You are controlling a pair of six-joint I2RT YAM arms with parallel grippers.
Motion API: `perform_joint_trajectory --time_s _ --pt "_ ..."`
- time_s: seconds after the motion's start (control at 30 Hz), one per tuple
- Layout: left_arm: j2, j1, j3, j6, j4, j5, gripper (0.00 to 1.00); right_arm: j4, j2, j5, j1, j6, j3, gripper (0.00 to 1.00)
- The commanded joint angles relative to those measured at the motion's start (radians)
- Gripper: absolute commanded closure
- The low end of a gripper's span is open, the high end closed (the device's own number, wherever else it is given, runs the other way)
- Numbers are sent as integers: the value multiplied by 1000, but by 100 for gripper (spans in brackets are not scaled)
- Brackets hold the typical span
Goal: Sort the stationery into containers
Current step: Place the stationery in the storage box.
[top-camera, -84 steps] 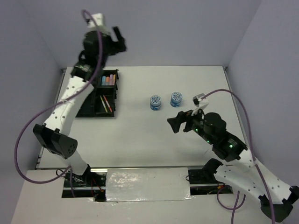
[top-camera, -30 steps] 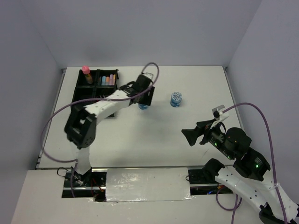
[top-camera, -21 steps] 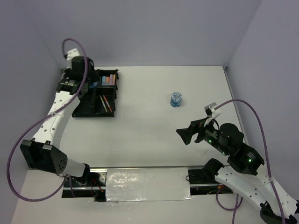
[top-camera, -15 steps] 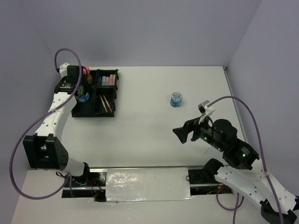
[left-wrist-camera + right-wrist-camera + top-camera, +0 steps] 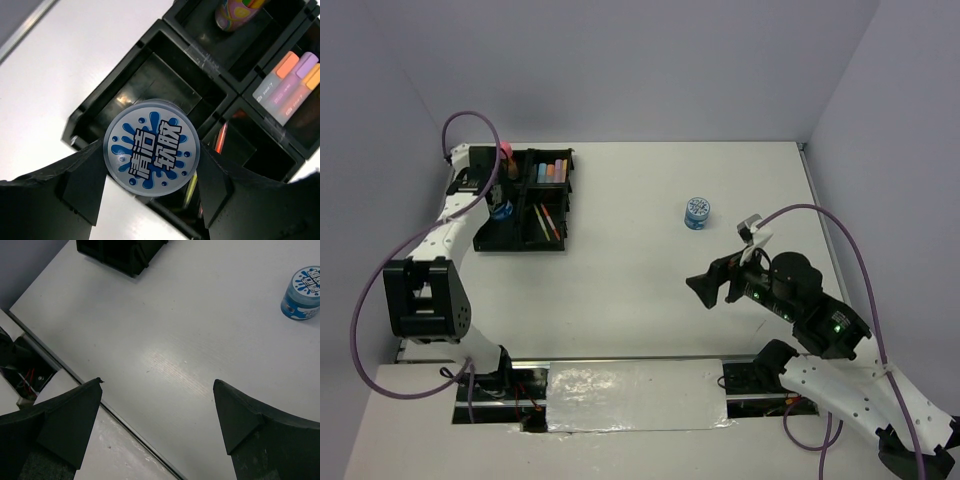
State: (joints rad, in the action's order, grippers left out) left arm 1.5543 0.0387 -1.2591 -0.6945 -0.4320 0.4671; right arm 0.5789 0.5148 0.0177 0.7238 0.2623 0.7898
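A round blue-patterned tin (image 5: pixel 151 145) sits between the pads of my left gripper (image 5: pixel 150 165), which is shut on its sides. The tin (image 5: pixel 501 210) hangs over the near-left compartment of the black four-part tray (image 5: pixel 525 247), whose outer wall (image 5: pixel 117 77) also shows in the left wrist view. A second tin (image 5: pixel 697 212) stands alone on the table, also visible at the right wrist view's top right (image 5: pixel 301 292). My right gripper (image 5: pixel 705 288) hovers open and empty over bare table (image 5: pixel 157 381), well short of that tin.
The tray holds a pink-capped tube (image 5: pixel 506 152) (image 5: pixel 235 7) at far left, pastel markers (image 5: pixel 552 171) (image 5: pixel 292 85) at far right, thin pens (image 5: pixel 548 220) (image 5: pixel 221 137) at near right. The table's near edge runs across the lower left of the right wrist view.
My left arm has swung from mid-table to the tray, carrying one tin with it. The right gripper has drifted a little left and stayed open.
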Motion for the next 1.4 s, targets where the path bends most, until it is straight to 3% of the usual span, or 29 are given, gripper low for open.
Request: perform_joint_trajectory --time_s 0.0,0.17,0.53,0.7,0.97,1.07,1.27,1.37 --pt "67 6 -62 -27 107 21 100 -47 22 7 3 -23 14 0" --pt "165 6 -171 -51 26 91 100 -44 39 2 3 -32 26 0" --pt "191 7 -106 -39 174 108 89 -51 82 16 3 -47 42 0" --pt "213 7 -80 -45 219 117 78 -51 93 22 5 -49 42 0" --pt "240 7 -43 -46 269 119 73 -65 106 31 3 -44 35 0" --pt "244 7 -23 -45 289 111 67 -65 113 33 3 -47 32 0" --pt "222 7 29 -53 331 139 37 -70 108 33 5 -48 28 0" --pt "225 7 29 -53 337 150 31 -70 103 34 3 -48 25 0"
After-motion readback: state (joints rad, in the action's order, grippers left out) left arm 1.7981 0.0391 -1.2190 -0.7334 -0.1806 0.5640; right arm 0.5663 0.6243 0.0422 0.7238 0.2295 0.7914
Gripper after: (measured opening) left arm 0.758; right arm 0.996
